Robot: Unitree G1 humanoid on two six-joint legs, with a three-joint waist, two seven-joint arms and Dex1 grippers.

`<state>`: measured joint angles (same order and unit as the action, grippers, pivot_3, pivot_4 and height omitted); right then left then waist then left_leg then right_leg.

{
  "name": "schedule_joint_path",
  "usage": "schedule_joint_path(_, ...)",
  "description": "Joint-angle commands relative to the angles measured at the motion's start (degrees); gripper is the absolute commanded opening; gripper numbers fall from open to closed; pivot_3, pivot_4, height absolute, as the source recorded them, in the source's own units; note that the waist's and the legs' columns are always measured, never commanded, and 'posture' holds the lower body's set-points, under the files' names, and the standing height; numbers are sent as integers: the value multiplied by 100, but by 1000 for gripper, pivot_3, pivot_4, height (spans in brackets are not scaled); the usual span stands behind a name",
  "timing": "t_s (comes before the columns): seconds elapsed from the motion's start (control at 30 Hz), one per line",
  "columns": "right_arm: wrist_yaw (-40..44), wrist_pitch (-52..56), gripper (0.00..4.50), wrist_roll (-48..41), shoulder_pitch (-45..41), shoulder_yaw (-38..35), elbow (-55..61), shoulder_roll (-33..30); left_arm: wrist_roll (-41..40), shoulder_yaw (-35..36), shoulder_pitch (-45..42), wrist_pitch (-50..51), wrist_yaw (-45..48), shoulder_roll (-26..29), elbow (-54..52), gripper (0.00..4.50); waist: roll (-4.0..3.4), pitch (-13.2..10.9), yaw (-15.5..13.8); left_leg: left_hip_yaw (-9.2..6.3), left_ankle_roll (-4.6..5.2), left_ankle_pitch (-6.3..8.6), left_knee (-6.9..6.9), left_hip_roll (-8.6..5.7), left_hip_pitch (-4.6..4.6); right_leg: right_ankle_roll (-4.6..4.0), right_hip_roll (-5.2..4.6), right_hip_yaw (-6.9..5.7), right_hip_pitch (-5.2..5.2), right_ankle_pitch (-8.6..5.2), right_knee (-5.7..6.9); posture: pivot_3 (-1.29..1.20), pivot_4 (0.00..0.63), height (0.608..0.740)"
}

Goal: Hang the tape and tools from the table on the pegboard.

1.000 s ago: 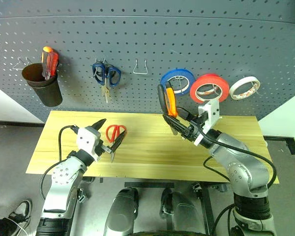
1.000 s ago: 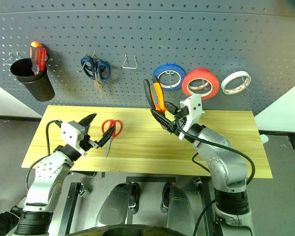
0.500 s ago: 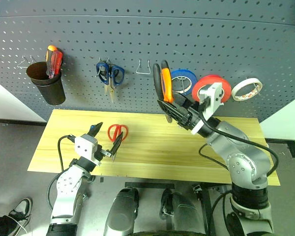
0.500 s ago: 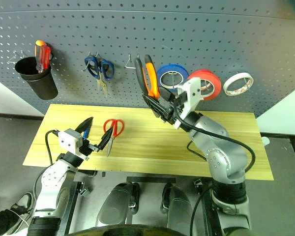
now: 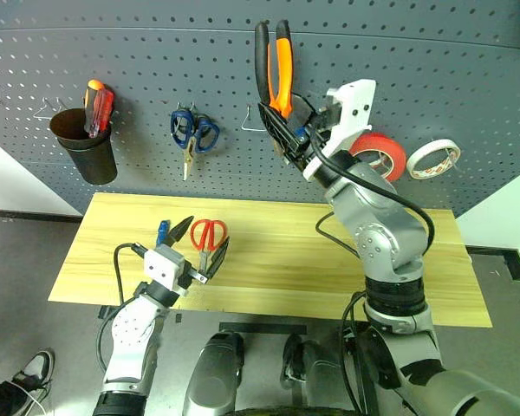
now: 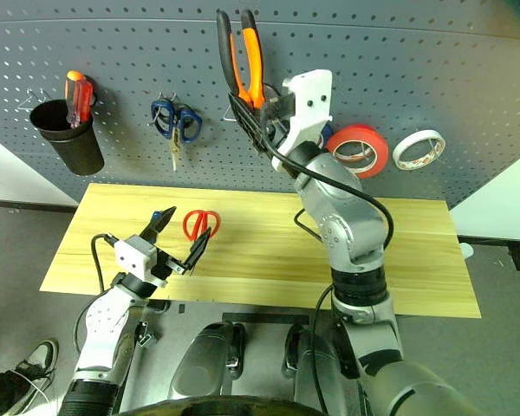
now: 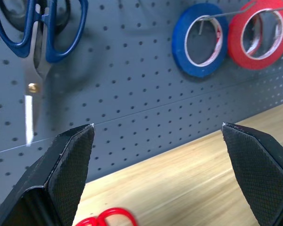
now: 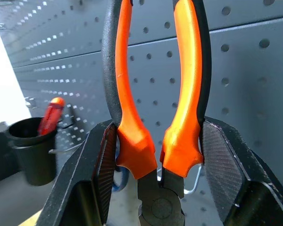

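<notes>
Two stiff orange handles of the pliers [image 5: 275, 65] sit pinched in the right end effector [image 5: 282, 130], up against the pegboard [image 5: 433, 69]; rigid, probably light, best held near the pivot. Left end effector [image 5: 195, 244] spread.

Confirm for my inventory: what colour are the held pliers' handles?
Orange with black edging on the pliers, clearest in the right wrist view.
</notes>
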<state>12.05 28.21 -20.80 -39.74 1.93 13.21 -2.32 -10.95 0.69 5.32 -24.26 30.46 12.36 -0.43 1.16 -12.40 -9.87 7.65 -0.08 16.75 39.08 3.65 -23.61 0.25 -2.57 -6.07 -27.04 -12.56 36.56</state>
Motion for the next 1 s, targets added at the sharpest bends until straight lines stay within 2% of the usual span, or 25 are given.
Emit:
schedule_joint_path(0.03,-134,-541,2281,288,-347,135,-145,237,-95,-71,32,-74,58,0,-87,4500,0,0,-4,-1,-1,-1,2,1,2,0,1,0,0,0,5,356,144,718)
schedule_joint_path(0.5,-376,-1673,2281,1178,-907,250,-2095,611,-222,-107,198,45,79,85,-357,4500,1,1,8,0,-10,-6,14,1,10,-2,-3,1,-7,-1,48,375,157,718)
schedule_joint_path(1.0,-370,-2183,2280,1415,-1272,97,-2820,564,-327,-124,442,208,171,118,-633,4500,1,1,8,-2,-22,-15,15,2,15,11,-2,2,-6,-9,54,374,154,718)
